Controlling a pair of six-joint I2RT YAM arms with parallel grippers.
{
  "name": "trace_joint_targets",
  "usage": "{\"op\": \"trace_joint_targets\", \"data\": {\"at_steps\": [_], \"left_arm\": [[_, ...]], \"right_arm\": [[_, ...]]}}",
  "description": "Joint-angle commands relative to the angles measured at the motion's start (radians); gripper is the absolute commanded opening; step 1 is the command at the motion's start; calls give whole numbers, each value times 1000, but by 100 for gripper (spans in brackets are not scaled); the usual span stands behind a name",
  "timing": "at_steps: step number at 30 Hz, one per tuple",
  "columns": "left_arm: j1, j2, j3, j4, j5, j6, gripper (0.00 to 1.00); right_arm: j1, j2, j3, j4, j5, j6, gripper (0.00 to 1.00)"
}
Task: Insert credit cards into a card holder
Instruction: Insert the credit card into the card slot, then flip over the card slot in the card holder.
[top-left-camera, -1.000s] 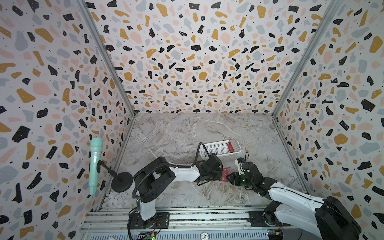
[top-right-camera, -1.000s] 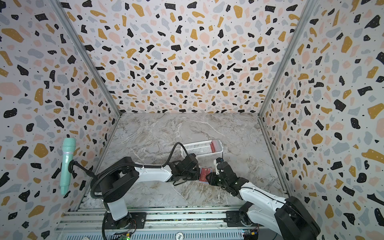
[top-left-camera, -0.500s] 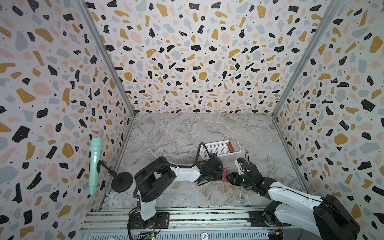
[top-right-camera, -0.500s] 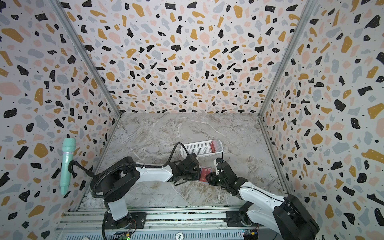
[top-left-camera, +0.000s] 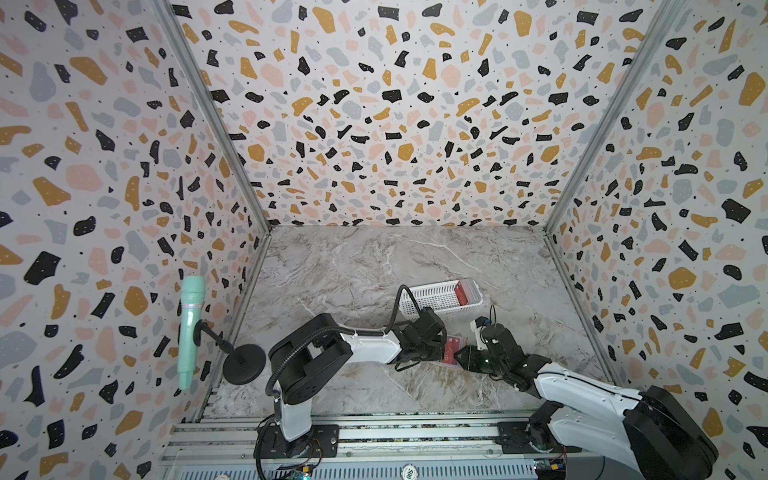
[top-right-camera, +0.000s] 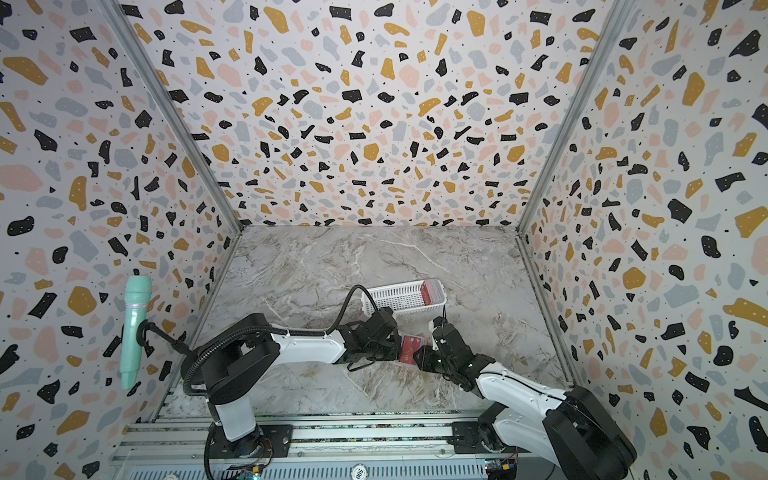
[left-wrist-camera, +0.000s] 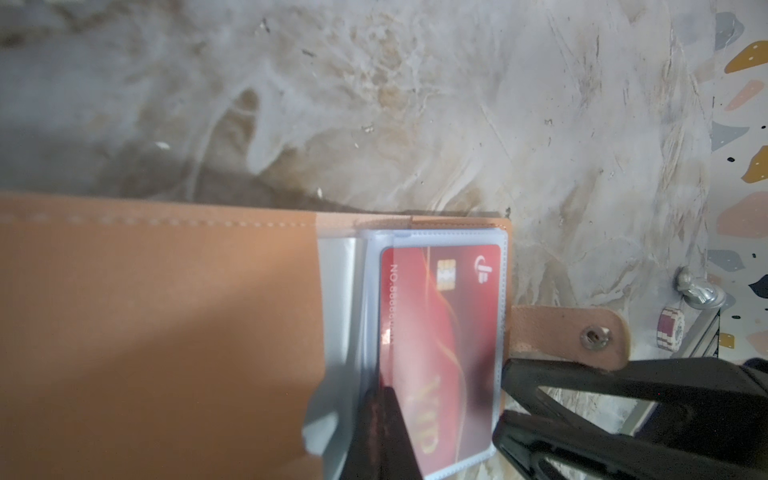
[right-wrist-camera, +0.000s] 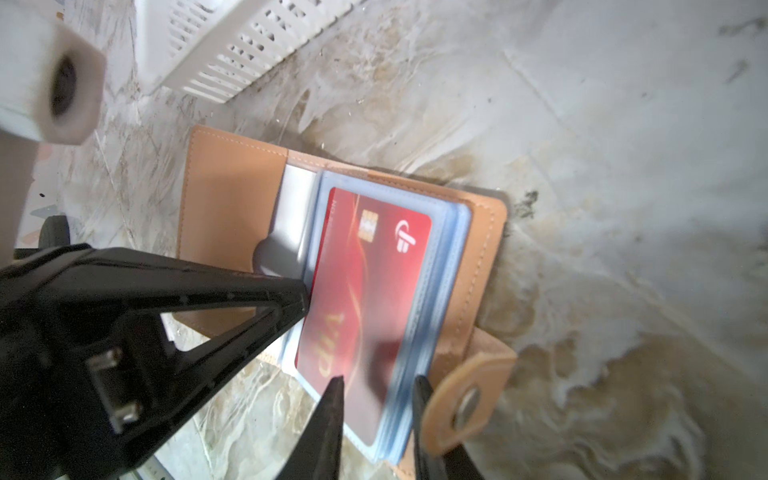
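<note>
Behind the grippers on the table (top-left-camera: 353, 266), a white basket (top-left-camera: 428, 297) holds a few red cards (top-left-camera: 464, 292) at its right end, seen in both top views. Nearer the front, the holder (right-wrist-camera: 224, 199) lies open and flat. A stack of clear sleeves (right-wrist-camera: 451, 253) sits on the half nearer the right arm. One red card (right-wrist-camera: 365, 282) is in the top sleeve, and the snap strap (right-wrist-camera: 469, 399) sticks out beside it. Both arms reach low and steeply down toward each other over the holder. The left gripper (right-wrist-camera: 303, 299) is clenched, its tip against the card's long edge. The right gripper (right-wrist-camera: 378, 384) has its jaws part-way apart at the card's VIP end, straddling the sleeve corner. Whether they pinch it cannot be told.
</note>
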Motion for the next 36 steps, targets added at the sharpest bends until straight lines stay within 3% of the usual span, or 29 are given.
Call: {"op": "trace_joint_targets", "data": {"at_steps": [1, 36], "left_arm": [[-8, 30, -17, -53, -6, -3, 0], [-6, 25, -31, -21, 22, -18, 0]], "right_arm": [[-3, 5, 0, 19, -11, 3, 30], [-4, -5, -6, 75, -32, 9, 28]]}}
